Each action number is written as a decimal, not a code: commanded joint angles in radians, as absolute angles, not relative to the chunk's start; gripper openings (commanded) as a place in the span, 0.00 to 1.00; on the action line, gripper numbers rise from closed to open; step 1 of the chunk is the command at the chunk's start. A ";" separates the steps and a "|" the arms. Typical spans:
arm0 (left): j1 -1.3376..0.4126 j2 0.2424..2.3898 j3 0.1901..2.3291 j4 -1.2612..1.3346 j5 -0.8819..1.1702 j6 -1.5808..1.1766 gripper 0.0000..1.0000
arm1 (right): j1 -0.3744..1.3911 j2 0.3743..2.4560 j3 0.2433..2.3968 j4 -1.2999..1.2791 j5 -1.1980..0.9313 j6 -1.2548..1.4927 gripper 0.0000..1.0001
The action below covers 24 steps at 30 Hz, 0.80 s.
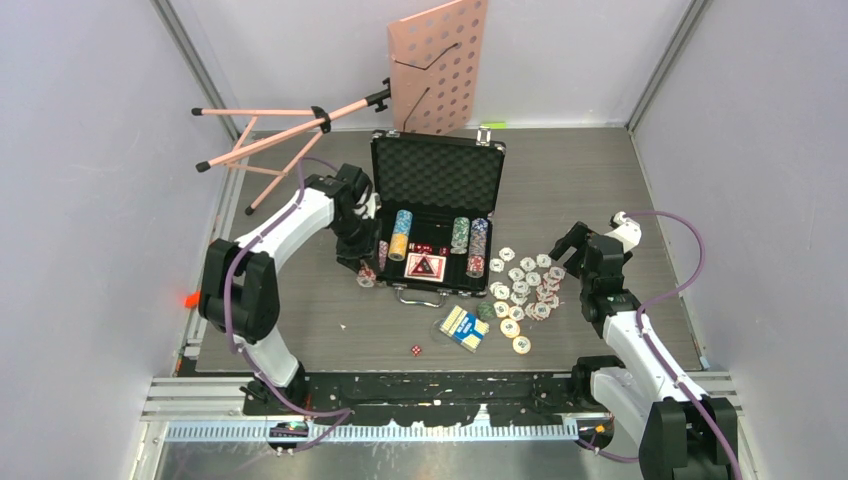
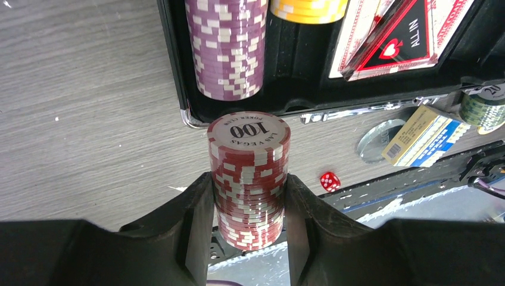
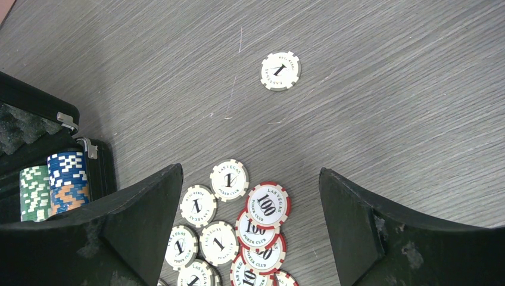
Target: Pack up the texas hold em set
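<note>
Your left gripper is pinching a red-and-white chip stack between both fingers, at the near-left corner of the open black case, which sits just past the fingertips. In the case, left to right: a purple stack directly ahead of the held one, a yellow stack, then a clear triangular plaque lying on cards. At the far end are a green stack and a blue-and-orange stack, just off your right gripper's left finger. The foam-lined lid stands up. Your right gripper is spread wide, holding nothing, over loose chips. A lone white chip lies well ahead of it. On the grey wood-grain table, a red die and a yellow-blue card box lie right of your left fingers. Plain white walls; a pink perforated music stand lies tipped beyond the case. Readable: "100" and "LAS VEGAS" on the held stack's top chip, "ALL IN" on the plaque, "1" and "POKER CLUB" on white chips.
</note>
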State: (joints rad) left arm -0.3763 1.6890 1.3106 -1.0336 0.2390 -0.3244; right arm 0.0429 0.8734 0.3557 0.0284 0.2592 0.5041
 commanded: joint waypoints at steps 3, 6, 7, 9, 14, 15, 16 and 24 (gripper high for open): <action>-0.371 1.733 1.394 -1.067 0.257 -0.294 0.00 | 0.044 0.879 0.399 0.051 0.261 0.505 0.90; -0.371 1.737 1.396 -1.077 0.254 -0.290 0.00 | 0.044 0.878 0.399 0.051 0.260 0.505 0.90; -0.371 1.731 1.393 -1.079 0.255 -0.291 0.00 | 0.044 0.877 0.399 0.051 0.260 0.505 0.90; -0.371 1.708 1.381 -1.081 0.252 -0.293 0.00 | 0.044 0.877 0.399 0.051 0.261 0.505 0.90; -0.371 1.639 1.324 -1.086 0.246 -0.293 0.00 | 0.042 0.876 0.398 0.051 0.262 0.505 0.90; -0.371 1.632 1.310 -1.083 0.253 -0.292 0.00 | 0.043 0.877 0.398 0.051 0.262 0.505 0.90; -0.371 1.626 1.297 -1.078 0.261 -0.290 0.00 | 0.043 0.875 0.399 0.051 0.262 0.505 0.90; -0.371 1.635 1.298 -1.068 0.270 -0.288 0.00 | 0.043 0.870 0.396 0.052 0.262 0.505 0.90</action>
